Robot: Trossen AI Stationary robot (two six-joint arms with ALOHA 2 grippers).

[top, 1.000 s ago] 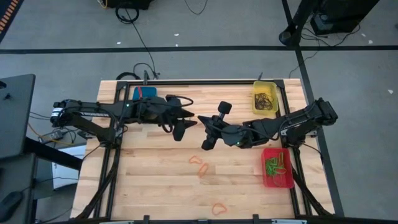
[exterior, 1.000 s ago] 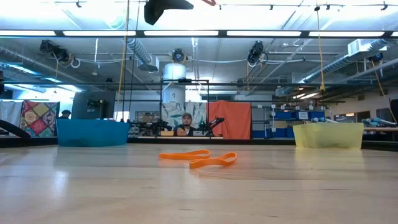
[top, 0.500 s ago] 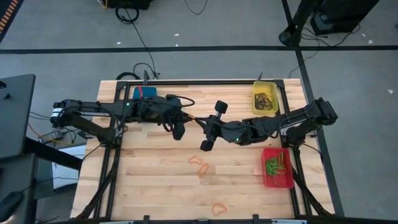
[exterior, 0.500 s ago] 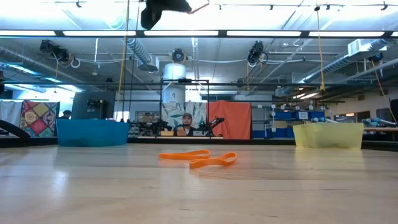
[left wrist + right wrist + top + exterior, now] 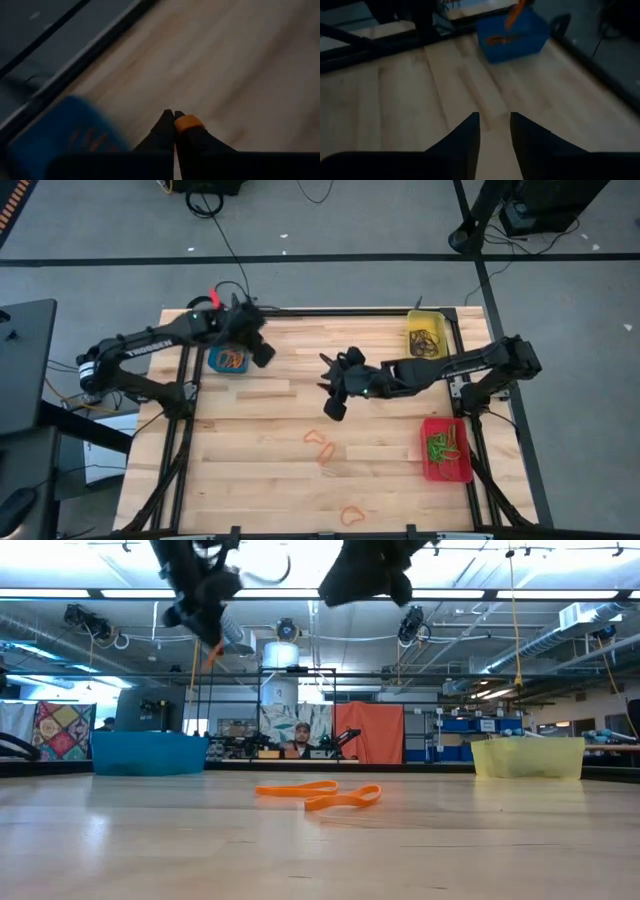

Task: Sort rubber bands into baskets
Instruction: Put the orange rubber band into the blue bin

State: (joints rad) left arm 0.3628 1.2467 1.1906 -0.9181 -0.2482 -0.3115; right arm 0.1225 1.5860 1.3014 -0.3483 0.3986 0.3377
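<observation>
Left gripper (image 5: 262,352) is up just right of the blue basket (image 5: 228,360) at the bench's (image 5: 260,480) far-left corner, jaws pressed together, pinching an orange rubber band (image 5: 186,121) that dangles from them in the low view.

Right gripper (image 5: 333,375) hangs mid-bench, well clear of the surface, jaws parted with a gap and nothing between them.

Baskets: three. Blue at the far left holds orange bands, count unclear. Yellow basket (image 5: 427,335) at the far right holds dark bands, tangled, can't count. Red basket (image 5: 446,450) at the right edge nearer the front holds green bands, also tangled.

Loose on the bench: three orange bands. Two (image 5: 322,443) lie touching near the middle, in front of my right gripper. One (image 5: 352,515) sits alone near the front edge, well apart from the pair.
</observation>
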